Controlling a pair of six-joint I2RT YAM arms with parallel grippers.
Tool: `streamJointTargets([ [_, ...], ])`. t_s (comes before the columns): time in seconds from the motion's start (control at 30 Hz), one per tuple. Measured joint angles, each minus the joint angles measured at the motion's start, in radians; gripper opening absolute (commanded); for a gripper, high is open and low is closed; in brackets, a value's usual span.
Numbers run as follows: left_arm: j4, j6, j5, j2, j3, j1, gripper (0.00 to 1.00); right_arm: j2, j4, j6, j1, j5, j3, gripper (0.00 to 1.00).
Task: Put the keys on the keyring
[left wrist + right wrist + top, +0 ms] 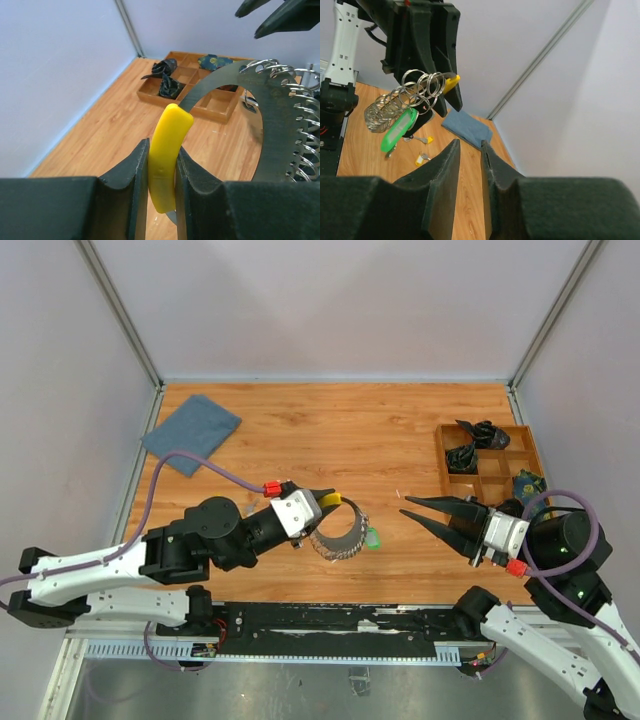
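Left end effector (326, 498) is clenched on the yellow tag (167, 150) of the keyring (338, 536) and holds it up off the desk (300, 430), with its arm stretched to the right. Right end effector (405, 506) points left at the keyring, near but apart, fingers a little open and gripping nothing. The right wrist and top external views show small keys (422, 159) lying on the desk.

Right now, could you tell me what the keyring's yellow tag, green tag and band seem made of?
Yellow tag: likely plastic, smooth and matte, evenly coloured. Green tag: probably glossy plastic, with a paler centre panel. Band: metal, dull grey sheen, thin edge.
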Motion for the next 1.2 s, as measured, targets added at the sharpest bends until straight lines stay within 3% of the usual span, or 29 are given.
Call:
streamJointTargets([
  [0.17, 0.031, -0.101, 0.129, -0.033, -0.057, 0.134, 0.01, 0.000, 0.029, -0.005, 0.000, -0.048, 0.000, 0.26],
  [0.43, 0.015, -0.331, 0.413, 0.109, -0.072, 0.579, 0.01, -0.025, 0.038, -0.005, 0.000, -0.054, -0.018, 0.26],
  [0.87, 0.080, -0.504, 0.710, 0.063, -0.156, 0.602, 0.01, -0.035, 0.005, -0.033, 0.000, -0.050, -0.053, 0.24],
  [1.2, 0.256, -0.645, 0.825, -0.053, -0.372, 0.602, 0.00, -0.014, 0.040, -0.003, 0.022, -0.066, -0.104, 0.20],
])
